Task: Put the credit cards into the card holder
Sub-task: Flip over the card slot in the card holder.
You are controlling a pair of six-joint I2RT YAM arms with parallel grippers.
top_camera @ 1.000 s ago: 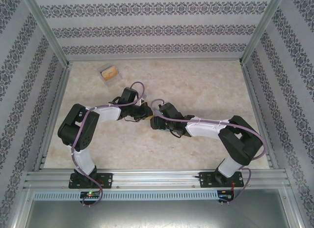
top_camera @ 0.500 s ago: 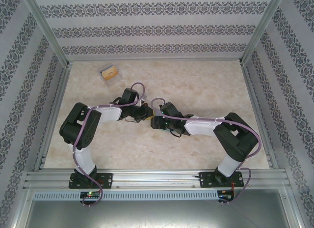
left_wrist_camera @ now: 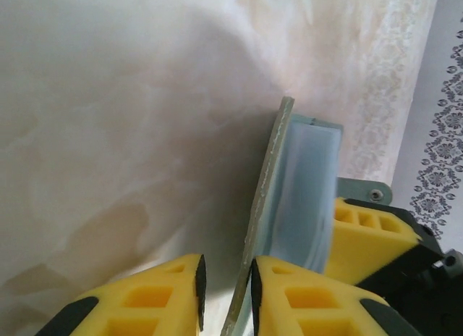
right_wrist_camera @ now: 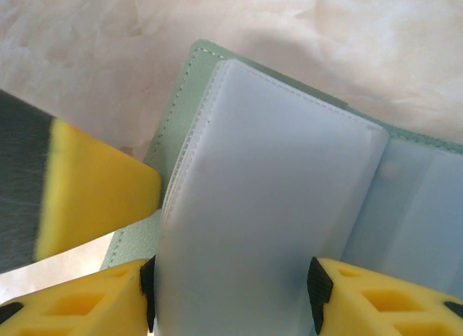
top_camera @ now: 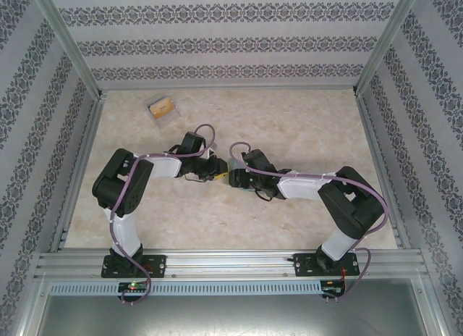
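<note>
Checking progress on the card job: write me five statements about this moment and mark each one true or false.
1. The grey-green soft bifold wallet lies open, with its clear plastic sleeve showing. True.
2. That sleeve sits between the fingers of the right pincer. True.
3. The left pincer is clamped on an orange card. False: the wallet's cover edge stands between its fingers, with a gap on one side.
4. The clear plastic box lies by the arm bases. False: it lies at the far left of the beige marbled table, apart from both arms.
5. An orange-tan flat card shows inside that box. True.
</note>
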